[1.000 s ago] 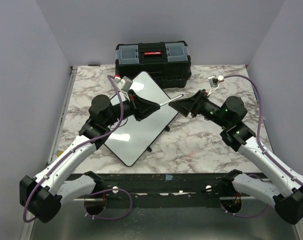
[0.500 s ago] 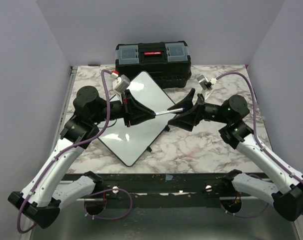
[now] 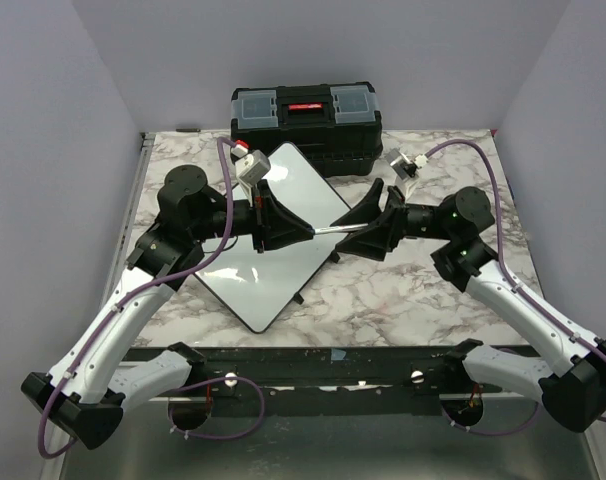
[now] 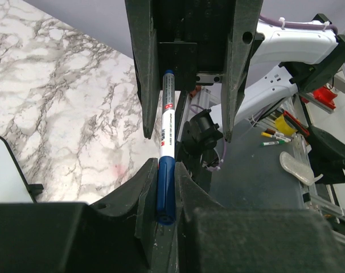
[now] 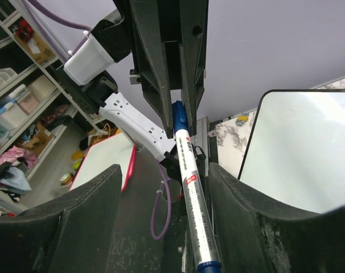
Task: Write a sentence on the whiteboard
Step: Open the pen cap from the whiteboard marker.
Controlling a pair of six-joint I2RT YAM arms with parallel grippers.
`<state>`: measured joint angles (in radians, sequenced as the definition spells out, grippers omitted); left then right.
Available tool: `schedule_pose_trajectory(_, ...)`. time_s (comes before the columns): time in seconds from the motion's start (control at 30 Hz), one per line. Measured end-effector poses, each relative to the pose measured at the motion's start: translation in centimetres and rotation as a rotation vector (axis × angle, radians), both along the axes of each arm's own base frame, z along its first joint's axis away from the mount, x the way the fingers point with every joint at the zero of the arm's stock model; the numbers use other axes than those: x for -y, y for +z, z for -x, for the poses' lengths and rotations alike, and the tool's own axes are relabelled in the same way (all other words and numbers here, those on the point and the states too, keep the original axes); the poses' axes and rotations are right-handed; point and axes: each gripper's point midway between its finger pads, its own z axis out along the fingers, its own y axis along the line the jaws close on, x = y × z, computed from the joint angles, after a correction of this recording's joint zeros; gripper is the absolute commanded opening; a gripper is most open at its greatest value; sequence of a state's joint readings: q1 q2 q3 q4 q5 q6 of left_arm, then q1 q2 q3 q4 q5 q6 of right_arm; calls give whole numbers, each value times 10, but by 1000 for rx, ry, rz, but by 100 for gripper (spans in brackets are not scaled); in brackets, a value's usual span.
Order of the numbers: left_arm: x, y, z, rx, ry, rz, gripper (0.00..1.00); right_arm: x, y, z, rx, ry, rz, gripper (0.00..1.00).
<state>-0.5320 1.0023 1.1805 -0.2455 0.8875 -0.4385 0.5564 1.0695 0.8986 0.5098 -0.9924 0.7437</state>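
Note:
A white marker [image 3: 333,229] with a blue cap hangs level above the whiteboard's right corner. My left gripper [image 3: 301,230] is shut on its blue cap [image 4: 165,187]. My right gripper [image 3: 348,235] faces it from the right, open, its fingers [image 5: 87,210] on either side of the marker's barrel [image 5: 195,199] and apart from it. The whiteboard [image 3: 268,270] lies slanted on the marble table beneath both grippers. Its visible face is plain white, and the sentence is not in view.
A black toolbox [image 3: 305,120] stands at the back of the table, just behind the whiteboard's far corner. Marble tabletop [image 3: 413,290] shows to the right of the board and along the left edge. Grey walls close in on both sides.
The two grippers have come together over the board's right corner. The right jaws now straddle the marker and have narrowed. The left arm's elbow swung out to the left.

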Motion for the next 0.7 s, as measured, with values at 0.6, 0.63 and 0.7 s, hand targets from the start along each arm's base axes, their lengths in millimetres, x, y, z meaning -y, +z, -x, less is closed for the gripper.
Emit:
schedule_pose_trajectory(0.6,2,-11,-7,-12,7,6,0,-10,1,-14,-35,18,-14,52)
schedule_pose_trajectory(0.63,2,-11,-7,-11,8,7,0,-9,1,-15,-35,18,-13,52)
schedule_pose_trajectory(0.7,2,-11,-8,-11,8,8,0,-10,0,-15,-37,19,-11,52)
